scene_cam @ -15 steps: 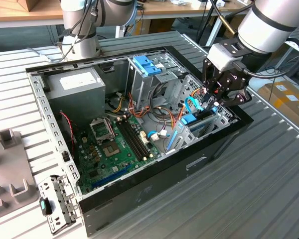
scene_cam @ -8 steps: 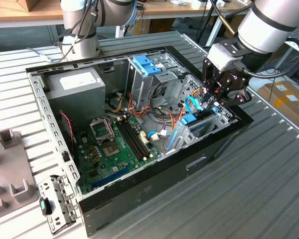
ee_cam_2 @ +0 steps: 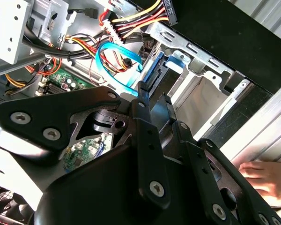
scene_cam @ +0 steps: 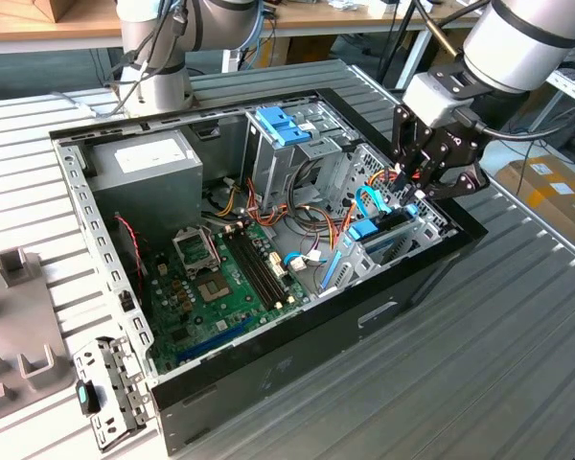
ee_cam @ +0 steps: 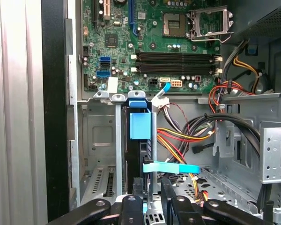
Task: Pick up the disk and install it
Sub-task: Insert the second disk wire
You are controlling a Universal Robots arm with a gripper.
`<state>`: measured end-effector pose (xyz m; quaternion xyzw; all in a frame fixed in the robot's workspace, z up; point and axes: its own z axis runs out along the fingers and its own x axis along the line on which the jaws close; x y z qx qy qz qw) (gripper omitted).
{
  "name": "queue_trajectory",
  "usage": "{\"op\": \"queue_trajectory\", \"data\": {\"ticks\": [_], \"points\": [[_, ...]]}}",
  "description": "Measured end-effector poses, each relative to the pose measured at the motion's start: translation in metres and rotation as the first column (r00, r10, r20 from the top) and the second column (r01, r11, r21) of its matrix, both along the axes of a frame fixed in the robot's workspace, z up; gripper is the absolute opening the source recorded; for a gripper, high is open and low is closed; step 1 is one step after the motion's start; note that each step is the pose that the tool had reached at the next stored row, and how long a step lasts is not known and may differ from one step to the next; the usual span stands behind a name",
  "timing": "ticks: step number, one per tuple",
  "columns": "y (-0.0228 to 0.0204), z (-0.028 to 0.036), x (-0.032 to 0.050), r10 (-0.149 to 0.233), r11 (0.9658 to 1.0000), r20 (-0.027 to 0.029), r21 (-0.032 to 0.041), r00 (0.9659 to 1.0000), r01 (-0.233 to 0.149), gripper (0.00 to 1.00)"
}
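The disk stands on edge in the metal drive bay at the corner of the open computer case on the exterior view's right. Its blue side rail and dark edge run down the slot in the first wrist view. The blue rail also appears past the fingertips in the second wrist view. My gripper hangs over the bay at the disk's upper end. Its black fingers stand close together with a bit of blue between them, part open just above the disk's end.
The case holds a green motherboard, a grey power supply box and a drive cage with a light-blue latch. Loose cables and a blue flat cable lie beside the bay. A person's hand rests outside the case.
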<state>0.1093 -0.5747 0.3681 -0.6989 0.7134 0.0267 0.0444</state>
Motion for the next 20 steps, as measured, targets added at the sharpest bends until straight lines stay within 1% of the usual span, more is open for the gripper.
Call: {"op": "queue_trajectory", "data": {"ticks": [2,7,20], "points": [[0.0000,0.0002,0.0000,0.000,1.0000,0.0000,-0.0013,1.0000,0.000,0.29],[0.0007,0.0002,0.0016,0.000,1.0000,0.0000,-0.0013,1.0000,0.000,0.29],[0.0022,0.0002,0.0111,0.005,1.0000,0.0000,-0.0013,1.0000,-0.005,0.29]]}}
